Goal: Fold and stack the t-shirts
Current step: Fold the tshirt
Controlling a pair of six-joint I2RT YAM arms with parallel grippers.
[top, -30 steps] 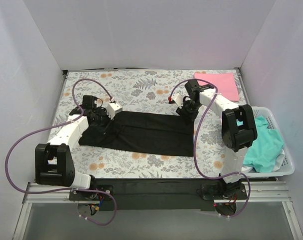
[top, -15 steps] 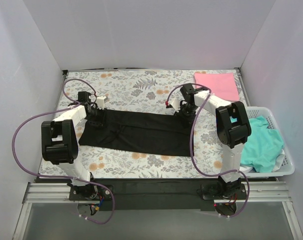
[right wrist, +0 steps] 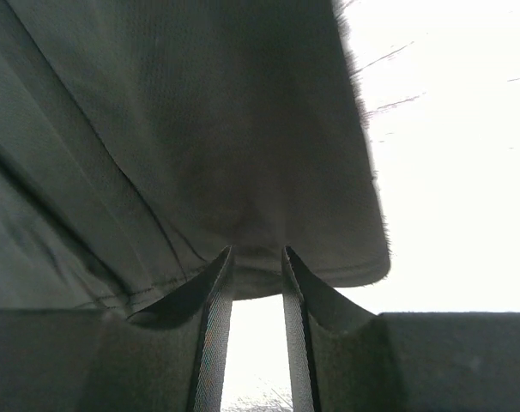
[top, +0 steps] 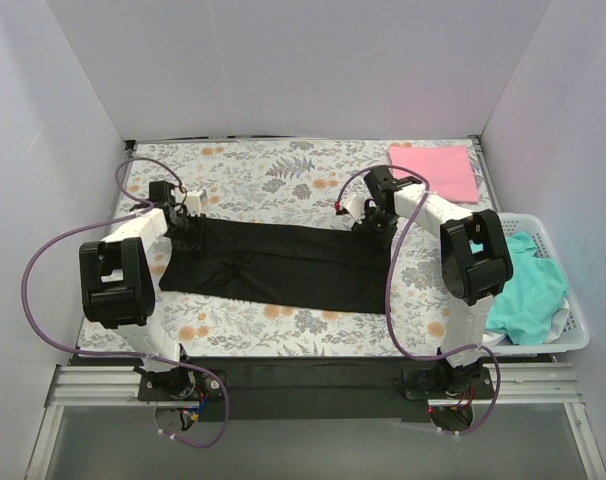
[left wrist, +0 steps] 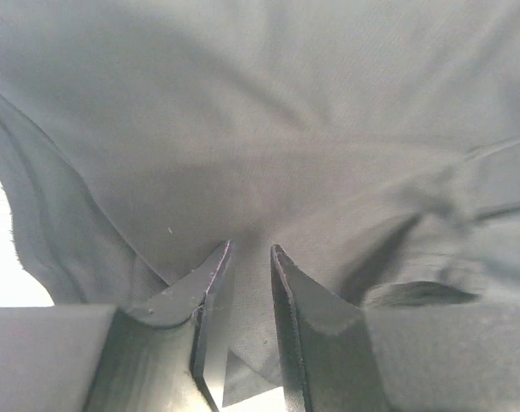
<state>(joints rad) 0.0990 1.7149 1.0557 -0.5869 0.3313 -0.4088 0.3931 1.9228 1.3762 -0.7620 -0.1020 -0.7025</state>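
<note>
The black t-shirt (top: 283, 265) lies as a long folded band across the middle of the floral cloth. My left gripper (top: 190, 226) is at its far left corner and my right gripper (top: 379, 229) at its far right corner. In the left wrist view the nearly closed jaws (left wrist: 251, 249) pinch black fabric (left wrist: 286, 129). In the right wrist view the jaws (right wrist: 257, 251) pinch the shirt's hemmed edge (right wrist: 200, 129). A folded pink t-shirt (top: 438, 170) lies at the far right. A teal t-shirt (top: 528, 285) sits crumpled in the basket.
The white lattice basket (top: 575, 335) stands off the table's right edge. The floral table cloth (top: 273, 175) covers the table. White walls enclose the back and both sides. Purple cables loop off both arms.
My left gripper has moved left and farther back along the shirt's far edge. My right gripper has stayed near the far right corner.
</note>
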